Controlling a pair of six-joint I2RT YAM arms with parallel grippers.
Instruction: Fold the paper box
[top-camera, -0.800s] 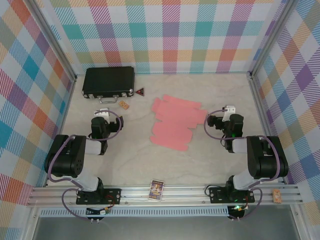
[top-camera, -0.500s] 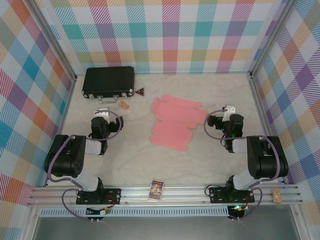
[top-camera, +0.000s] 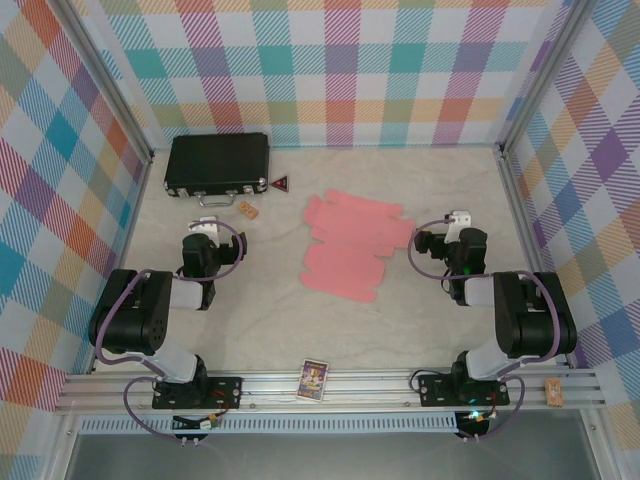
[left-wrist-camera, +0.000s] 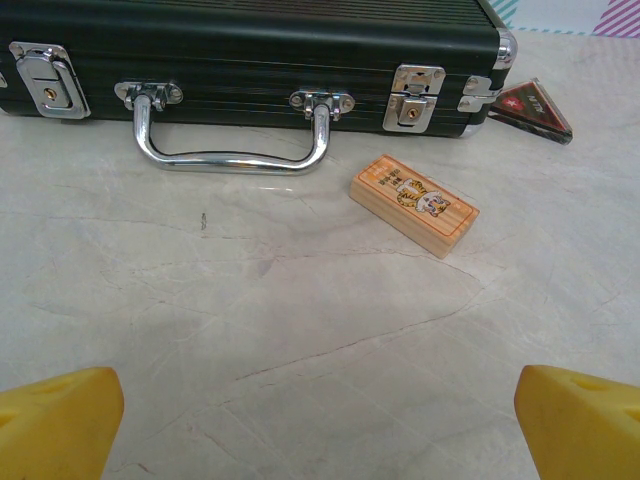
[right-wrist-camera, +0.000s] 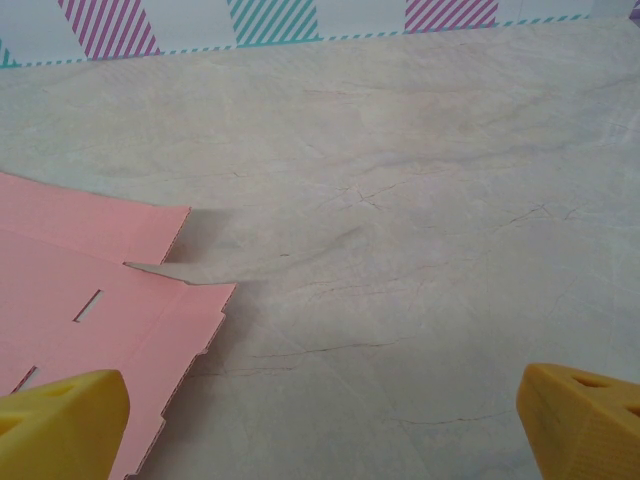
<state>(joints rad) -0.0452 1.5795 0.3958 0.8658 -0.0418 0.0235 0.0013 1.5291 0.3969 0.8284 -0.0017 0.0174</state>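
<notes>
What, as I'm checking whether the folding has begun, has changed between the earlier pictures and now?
Nothing has visibly changed. The paper box lies flat and unfolded on the table as before. The left end effector and right end effector are both open and empty, in the same places. The black case has not moved.

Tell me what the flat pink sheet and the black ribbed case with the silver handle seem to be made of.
Flat salmon-pink die-cut sheet: thin matte card, judging by crisp cut edges and slots. Black ribbed case: plastic or coated metal, unclear which; its curved handle and latches look like shiny polished metal.
</notes>
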